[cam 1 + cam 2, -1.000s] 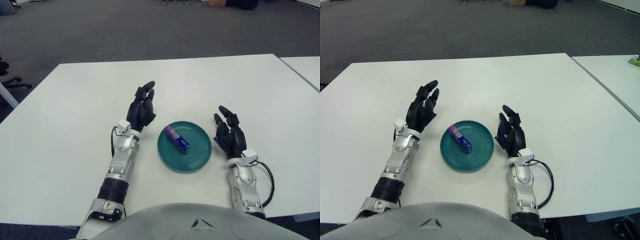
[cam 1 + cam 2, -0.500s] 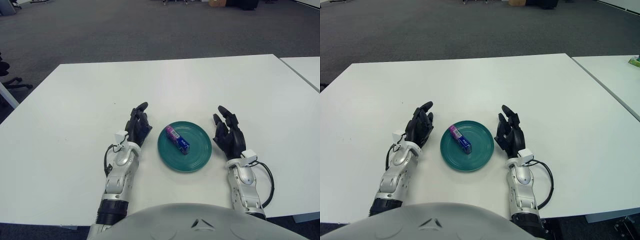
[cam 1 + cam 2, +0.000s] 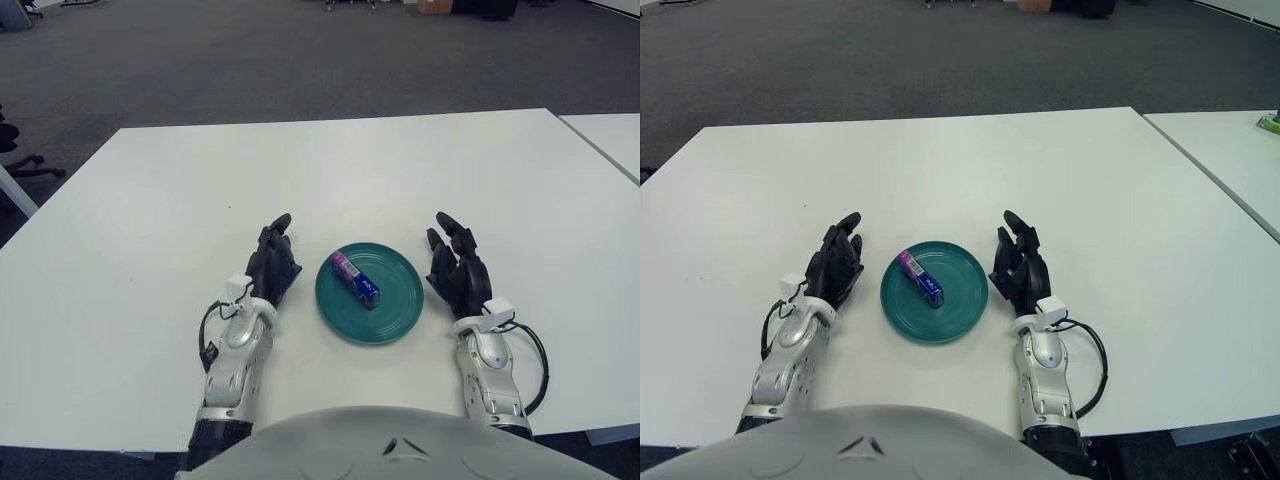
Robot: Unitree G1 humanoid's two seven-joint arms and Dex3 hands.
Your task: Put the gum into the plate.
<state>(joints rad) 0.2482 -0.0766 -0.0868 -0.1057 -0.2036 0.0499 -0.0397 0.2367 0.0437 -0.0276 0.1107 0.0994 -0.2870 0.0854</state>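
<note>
Lying inside the green plate [image 3: 392,305], a little toward its 10 o'clock side, the gum [image 3: 355,279] is a small purple and blue pack, and the plate sits on the white tabletop [image 3: 150,220]. At the plate's 9 o'clock we see our left hand [image 3: 272,266] with its fingers loose and holding nothing. At the plate's 3 o'clock we see our right hand [image 3: 458,270], fingers loose too, holding nothing.

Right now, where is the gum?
The gum lies inside the green plate, left of its centre, in the middle of both eye views, between the left hand and right hand.
</note>
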